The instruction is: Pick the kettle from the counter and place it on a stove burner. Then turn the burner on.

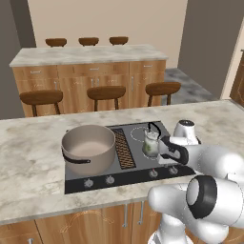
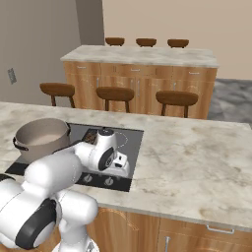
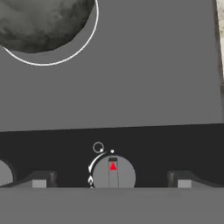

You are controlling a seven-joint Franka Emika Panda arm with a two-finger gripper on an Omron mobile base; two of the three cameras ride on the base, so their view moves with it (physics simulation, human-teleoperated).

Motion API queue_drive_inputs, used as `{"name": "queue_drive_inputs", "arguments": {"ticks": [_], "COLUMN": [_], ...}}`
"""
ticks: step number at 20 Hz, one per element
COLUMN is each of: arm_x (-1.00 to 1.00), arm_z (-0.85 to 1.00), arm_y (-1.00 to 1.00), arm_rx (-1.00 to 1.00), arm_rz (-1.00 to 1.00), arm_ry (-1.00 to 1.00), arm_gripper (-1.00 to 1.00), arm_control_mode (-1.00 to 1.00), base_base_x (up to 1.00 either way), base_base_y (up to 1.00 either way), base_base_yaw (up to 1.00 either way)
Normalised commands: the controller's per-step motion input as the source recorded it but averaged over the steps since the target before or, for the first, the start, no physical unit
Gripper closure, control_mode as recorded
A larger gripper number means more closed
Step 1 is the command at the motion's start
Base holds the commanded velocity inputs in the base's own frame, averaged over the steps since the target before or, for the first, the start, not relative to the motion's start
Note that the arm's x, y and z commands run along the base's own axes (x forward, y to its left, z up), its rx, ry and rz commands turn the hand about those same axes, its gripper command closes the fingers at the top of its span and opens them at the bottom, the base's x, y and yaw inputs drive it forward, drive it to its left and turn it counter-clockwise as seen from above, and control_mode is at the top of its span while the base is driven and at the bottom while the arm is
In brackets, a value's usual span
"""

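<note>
The small pale kettle [image 1: 151, 143] with its thin black handle stands upright on the right front burner [image 1: 141, 134] of the dark cooktop [image 1: 138, 167], which is set in the beige counter [image 1: 33, 162]. My gripper [image 1: 167, 162] hangs open just in front of the kettle, pointing down at the front knob row. In the hand view a round knob [image 3: 113, 173] with a red marker sits between my two fingertips [image 3: 39, 181], and the gripper [image 3: 111, 181] touches nothing. A dark rounded body, probably the kettle [image 3: 39, 17], fills the white burner ring at top left. From the right, my hand [image 2: 119, 166] hides the kettle.
A big tan pot [image 1: 89, 147] with dark handles takes up the cooktop's left side [image 2: 42, 138]. Several other knobs [image 1: 110, 179] line the front edge. Behind stands a bar counter [image 1: 86, 55] with wooden stools [image 1: 106, 92].
</note>
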Motion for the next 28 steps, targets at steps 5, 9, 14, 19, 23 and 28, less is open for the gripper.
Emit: {"name": "queue_drive_inputs", "arguments": {"ticks": [5,9,14,19,23,28], "arm_x": [0.0,0.0,0.0,-0.01,0.0,-0.35], "arm_z": [-0.27,-0.18,-0.25,-0.13,0.0,0.0], "arm_y": [0.0,0.0,0.0,0.0,0.0,0.0], "arm_rx": [0.0,0.0,-0.02,0.0,0.0,0.0], "arm_rz": [0.0,0.0,0.0,0.0,0.0,0.0], "arm_ry": [0.07,0.01,0.02,0.0,0.0,-0.04], "arm_gripper": [-1.0,-1.0,-1.0,1.0,1.0,1.0], "arm_control_mode": [-1.0,-1.0,-1.0,-1.0,-1.0,-1.0], "base_base_x": [0.0,0.0,0.0,0.0,0.0,0.0], "base_base_y": [0.0,0.0,0.0,0.0,0.0,0.0], "base_base_yaw": [0.0,0.0,0.0,0.0,0.0,0.0]}}
